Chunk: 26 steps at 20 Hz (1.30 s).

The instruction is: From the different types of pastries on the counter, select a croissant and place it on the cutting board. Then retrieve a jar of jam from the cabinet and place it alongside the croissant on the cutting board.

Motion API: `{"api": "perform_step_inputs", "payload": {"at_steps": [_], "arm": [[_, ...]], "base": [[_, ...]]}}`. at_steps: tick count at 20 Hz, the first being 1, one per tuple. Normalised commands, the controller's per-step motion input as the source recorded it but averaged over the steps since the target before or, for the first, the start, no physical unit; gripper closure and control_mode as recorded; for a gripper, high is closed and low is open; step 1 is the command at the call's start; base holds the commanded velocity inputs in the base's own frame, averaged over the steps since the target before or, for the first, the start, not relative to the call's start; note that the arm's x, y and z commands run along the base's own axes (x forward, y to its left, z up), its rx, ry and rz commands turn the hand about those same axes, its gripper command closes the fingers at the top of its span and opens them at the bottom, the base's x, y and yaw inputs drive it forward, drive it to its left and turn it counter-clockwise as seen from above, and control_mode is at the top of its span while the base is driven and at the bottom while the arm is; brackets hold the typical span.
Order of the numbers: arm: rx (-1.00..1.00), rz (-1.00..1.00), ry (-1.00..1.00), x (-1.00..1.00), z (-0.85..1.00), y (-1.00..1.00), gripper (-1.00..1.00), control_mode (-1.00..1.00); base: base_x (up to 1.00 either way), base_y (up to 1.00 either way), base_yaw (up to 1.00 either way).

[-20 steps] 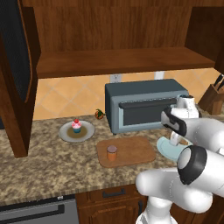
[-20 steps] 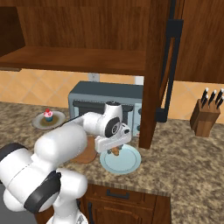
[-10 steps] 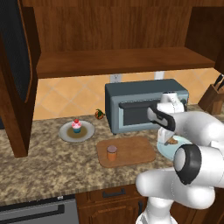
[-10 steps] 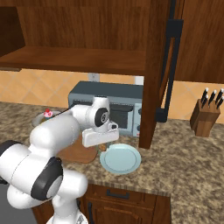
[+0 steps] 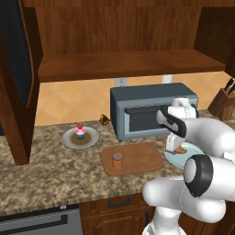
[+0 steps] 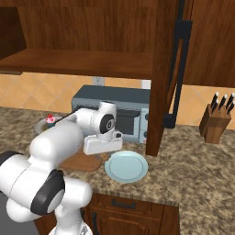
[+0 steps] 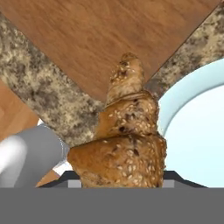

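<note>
My gripper (image 5: 176, 148) (image 6: 101, 148) is shut on the croissant (image 7: 127, 131), a golden-brown seeded pastry seen close up in the hand view. It hangs low over the counter (image 7: 43, 96), between the right edge of the wooden cutting board (image 5: 137, 156) (image 7: 109, 39) and a light blue plate (image 5: 189, 158) (image 7: 197, 131). A small orange-brown jar of jam (image 5: 117, 160) stands on the left part of the board. The cupcake (image 5: 80, 132) sits on a grey plate at the left. Above, the cabinet (image 5: 128, 64) is open and its shelf looks bare.
A grey-blue toaster oven (image 5: 151, 114) stands right behind the board and the gripper. The open cabinet door (image 6: 165, 78) hangs beside the arm on the right. A knife block (image 6: 215, 124) is at the far right. A small orange item (image 5: 104, 120) lies by the wall.
The hand has moved left from above the blue plate toward the board's right edge, carrying the croissant, and has come slightly higher.
</note>
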Motion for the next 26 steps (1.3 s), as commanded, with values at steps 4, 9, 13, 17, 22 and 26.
{"api": "perform_step_inputs", "payload": {"at_steps": [4, 9, 13, 17, 22, 26], "arm": [[0.07, 0.0, 0.0, -0.01, 0.0, 0.36, 1.0, -1.0], [0.04, 0.0, 0.0, 0.0, 0.0, 0.41, 1.0, -1.0], [0.02, 0.0, 0.0, 0.0, 0.0, 0.46, 1.0, -1.0], [0.0, 0.0, 0.0, 0.08, 0.0, 0.5, 1.0, -1.0], [0.0, 0.0, -0.01, 0.2, 0.0, 0.37, 1.0, -1.0], [0.0, 0.02, 0.0, 0.17, 0.0, 0.19, 1.0, -1.0]], "base": [[0.0, 0.0, 0.0], [0.0, 0.0, 0.0], [0.0, 0.0, 0.0], [0.0, 0.0, 0.0], [0.0, 0.0, 0.0], [0.0, 0.0, 0.0]]}}
